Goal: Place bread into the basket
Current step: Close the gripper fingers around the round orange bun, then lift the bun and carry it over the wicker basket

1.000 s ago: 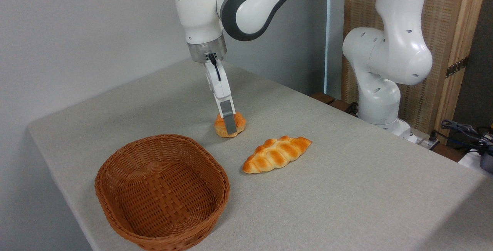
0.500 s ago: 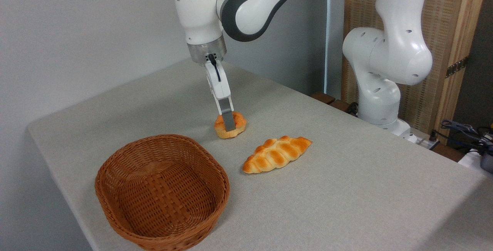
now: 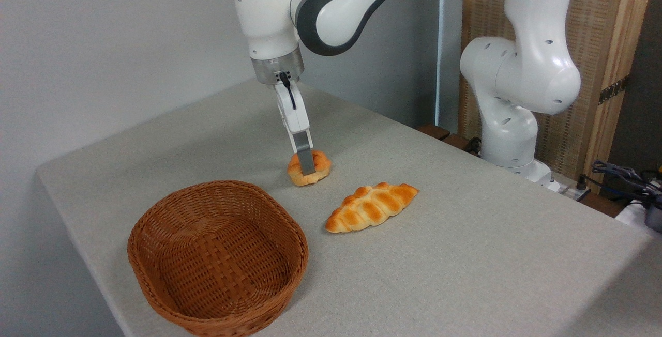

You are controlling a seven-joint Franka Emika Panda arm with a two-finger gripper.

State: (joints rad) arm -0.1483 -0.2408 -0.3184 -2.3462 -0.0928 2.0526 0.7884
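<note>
The bread (image 3: 321,164), a small round golden-orange bun with a lumpy top, sits at the middle of the grey table, just behind the basket. My gripper (image 3: 309,167) reaches straight down onto it, shut on the bread. One grey finger (image 3: 308,162) crosses the bun's front and the other finger is hidden behind it. I cannot tell whether the bun's base still touches the cloth. The oval brown wicker basket (image 3: 217,275) stands to the front left, holding nothing.
A longer braided loaf (image 3: 371,207) lies to the right of the bun and the basket. My white arm base (image 3: 517,94) rises at the table's back right, with cables (image 3: 620,177) beyond it. The table edge (image 3: 77,223) runs close beside the basket's left side.
The gripper has closed on the bun. The bun has barely shifted. The basket and the braided loaf have not moved.
</note>
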